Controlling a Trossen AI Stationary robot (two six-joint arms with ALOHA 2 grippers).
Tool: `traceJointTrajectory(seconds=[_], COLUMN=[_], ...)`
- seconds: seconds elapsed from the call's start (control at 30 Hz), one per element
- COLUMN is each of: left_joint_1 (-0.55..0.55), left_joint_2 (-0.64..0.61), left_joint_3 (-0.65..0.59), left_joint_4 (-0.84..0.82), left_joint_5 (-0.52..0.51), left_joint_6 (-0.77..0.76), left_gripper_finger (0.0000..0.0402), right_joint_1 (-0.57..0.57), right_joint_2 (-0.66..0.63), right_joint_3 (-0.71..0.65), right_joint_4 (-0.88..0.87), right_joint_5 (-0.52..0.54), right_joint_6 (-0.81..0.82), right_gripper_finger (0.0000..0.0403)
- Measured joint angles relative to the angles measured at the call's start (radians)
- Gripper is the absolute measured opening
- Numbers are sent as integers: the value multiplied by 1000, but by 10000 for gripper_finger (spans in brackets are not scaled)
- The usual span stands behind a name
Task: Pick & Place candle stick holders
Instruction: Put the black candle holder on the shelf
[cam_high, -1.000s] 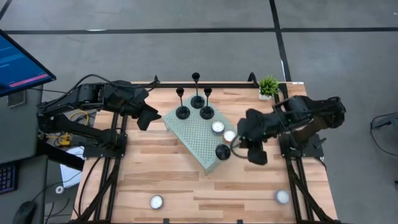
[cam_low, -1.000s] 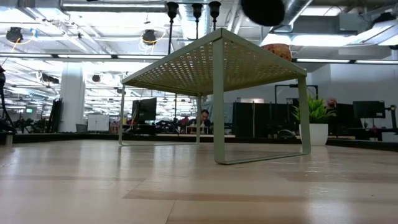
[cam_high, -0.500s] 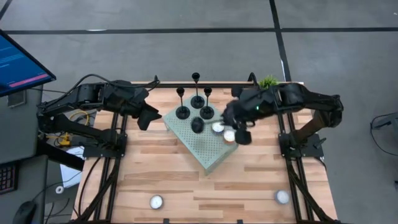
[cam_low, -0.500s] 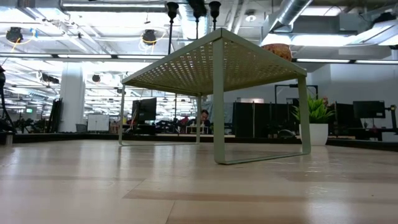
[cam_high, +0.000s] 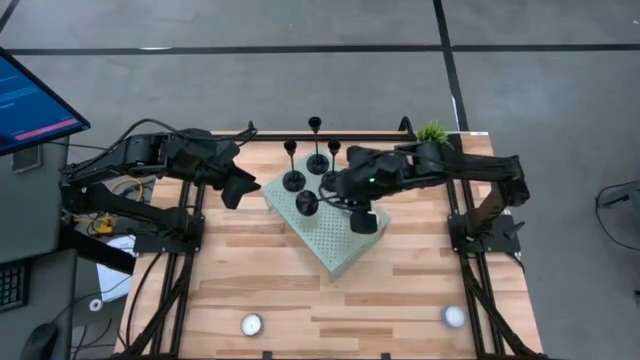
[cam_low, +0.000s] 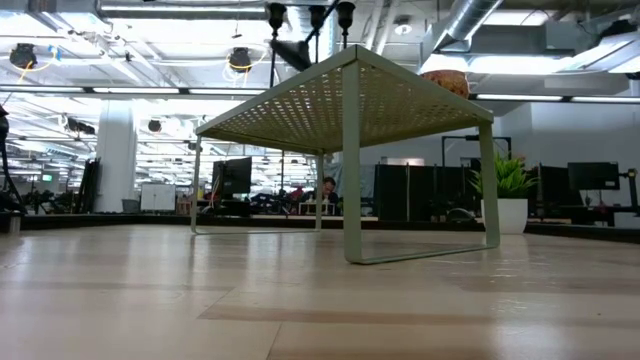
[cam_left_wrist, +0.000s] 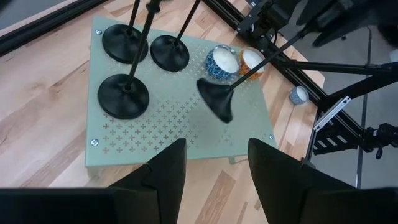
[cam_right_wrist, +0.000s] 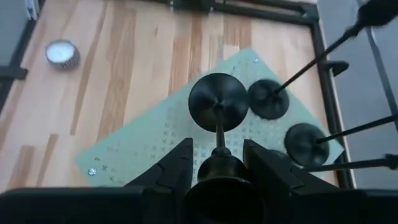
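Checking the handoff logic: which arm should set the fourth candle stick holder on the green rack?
Right. Its hand already grips the holder by the stem, tilted above the rack; the left hand waits beside the rack, holding nothing.

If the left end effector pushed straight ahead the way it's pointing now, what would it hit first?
Probably the green perforated stand: the left end effector, open, points at its near edge. The three standing holders and the one held by the right end effector lie farther on. Depth is hard to judge.
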Motion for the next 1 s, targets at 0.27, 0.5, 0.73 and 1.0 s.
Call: traceJointTrajectory(seconds=[0.27, 0.5, 0.73, 1.0], left_joint_1=[0, 0, 0, 0], left_joint_2=[0, 5, 16, 17], left_joint_3=[0, 0, 0, 0], left_joint_4=[11, 21, 23, 28], left_joint_5=[0, 0, 0, 0], left_joint_6=[0, -1, 0, 0], left_gripper_finger=[172, 172, 172, 172], right_joint_1=[5, -5, -5, -11], right_joint_2=[39, 37, 69, 77], right_joint_3=[0, 0, -1, 0], right_joint_4=[-66, -71, -91, -100], right_joint_5=[-2, -1, 0, -1], right_joint_6=[13, 27, 26, 16], right_gripper_finger=[119, 119, 119, 126])
